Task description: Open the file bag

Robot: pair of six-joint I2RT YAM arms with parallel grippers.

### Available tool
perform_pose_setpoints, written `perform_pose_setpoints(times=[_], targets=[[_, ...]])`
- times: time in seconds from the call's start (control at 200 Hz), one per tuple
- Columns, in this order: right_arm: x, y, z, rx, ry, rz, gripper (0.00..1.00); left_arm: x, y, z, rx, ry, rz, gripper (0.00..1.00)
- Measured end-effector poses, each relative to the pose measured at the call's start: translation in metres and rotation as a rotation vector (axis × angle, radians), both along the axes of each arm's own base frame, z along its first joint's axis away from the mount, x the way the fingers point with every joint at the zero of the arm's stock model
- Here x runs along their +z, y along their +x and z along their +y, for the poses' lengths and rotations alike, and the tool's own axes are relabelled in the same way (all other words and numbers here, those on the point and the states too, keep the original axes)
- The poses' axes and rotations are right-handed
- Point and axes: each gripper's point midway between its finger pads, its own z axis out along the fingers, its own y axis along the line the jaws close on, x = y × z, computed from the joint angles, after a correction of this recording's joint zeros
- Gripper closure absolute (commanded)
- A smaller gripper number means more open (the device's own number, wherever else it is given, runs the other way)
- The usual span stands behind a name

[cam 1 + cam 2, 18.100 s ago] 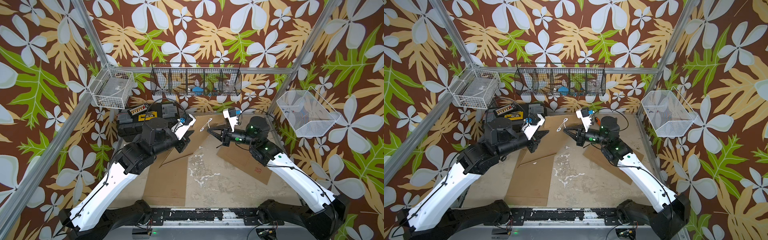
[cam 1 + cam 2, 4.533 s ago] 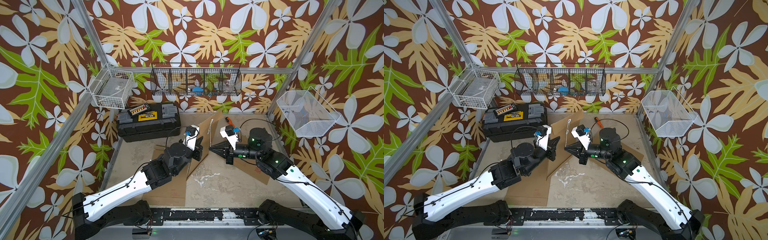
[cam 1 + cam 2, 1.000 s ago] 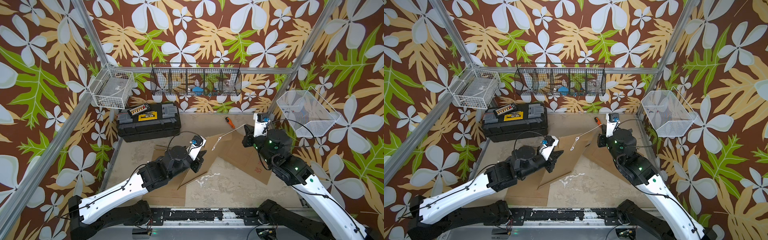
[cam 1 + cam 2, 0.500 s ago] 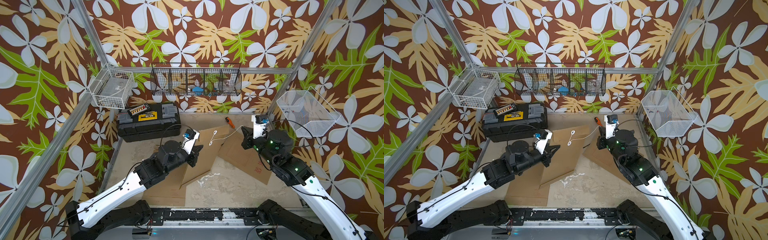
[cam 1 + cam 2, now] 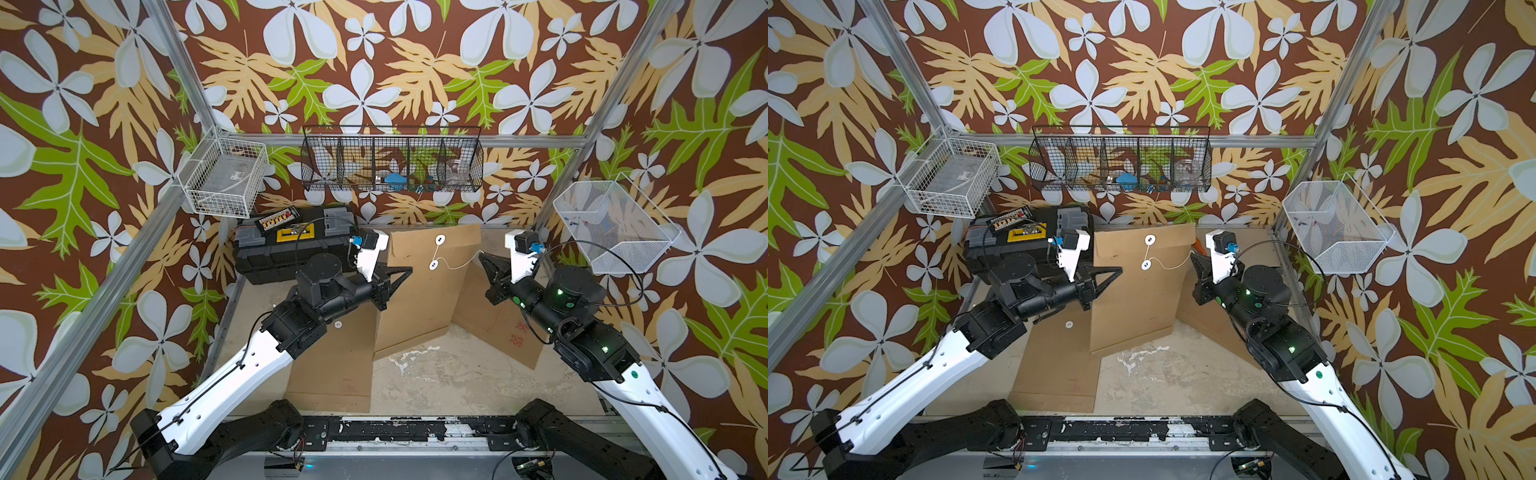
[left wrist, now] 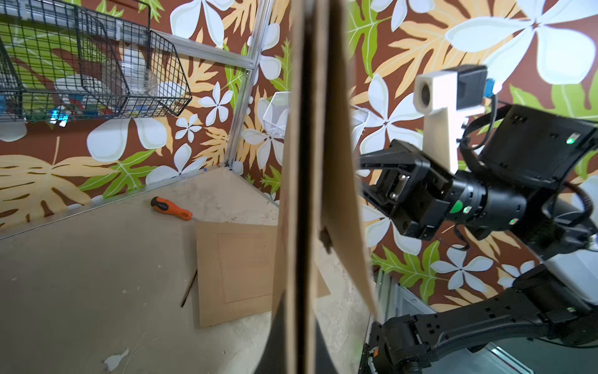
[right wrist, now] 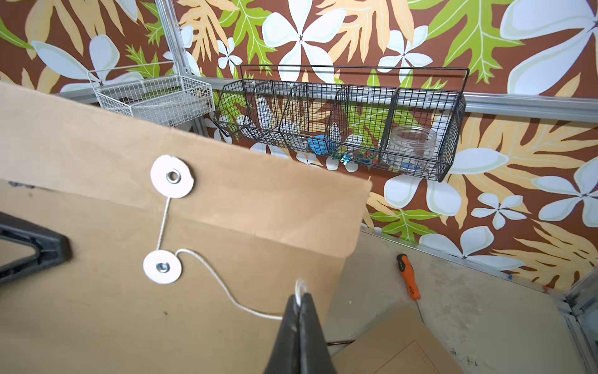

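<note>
Right wrist view: the right claw [image 7: 299,296] is pinched fully closed on the free end of the white string [image 7: 207,275]. From there the string sags slack to the lower disc [image 7: 162,267], then runs straight up to the upper disc [image 7: 171,176] on the flap.

The file bag [image 7: 97,307] stands upright just beside the black toolbox [image 5: 291,245], on the toolbox's side towards the right arm. Its flap is down. The left claw [image 5: 401,272] is clamped shut on the bag edge nearest the toolbox. The right claw [image 5: 480,254] sits beyond the bag's far edge from the toolbox.

Assessment: the step in hand is clearing the string from the lower disc.
- Take up the slack gently.
- Lead the string end round the disc in the unwinding direction, keeping it close to the paper.
- Avoid a straight pull, which would likely tear the disc or drag the bag out of the left grip.
- Keep the left grip firm and the bag upright throughout.

Pose: both arms reach in from the near edge of the table [image 5: 436,382], elbows bent. Their wrists are roughly level and the claws point at each other across the bag. The right arm lies on the far side of the bag from the toolbox.
</note>
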Motion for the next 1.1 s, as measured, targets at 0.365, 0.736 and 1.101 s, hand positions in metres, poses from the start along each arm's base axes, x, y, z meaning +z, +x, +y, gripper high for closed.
perform_pose_setpoints(times=[0.365, 0.736, 1.101], targets=[[-0.017, -0.012, 0.017, 0.121, -0.041, 0.020, 1.00, 0.029, 0.005, 0.009, -0.048, -0.097, -0.003, 1.00], [-0.071, -0.026, 0.031, 0.237, -0.090, 0.136, 1.00, 0.044, 0.008, 0.017, -0.038, -0.137, -0.018, 1.00], [-0.109, -0.032, 0.039, 0.297, -0.099, 0.229, 1.00, 0.050, 0.013, 0.019, -0.020, -0.154, -0.031, 1.00]])
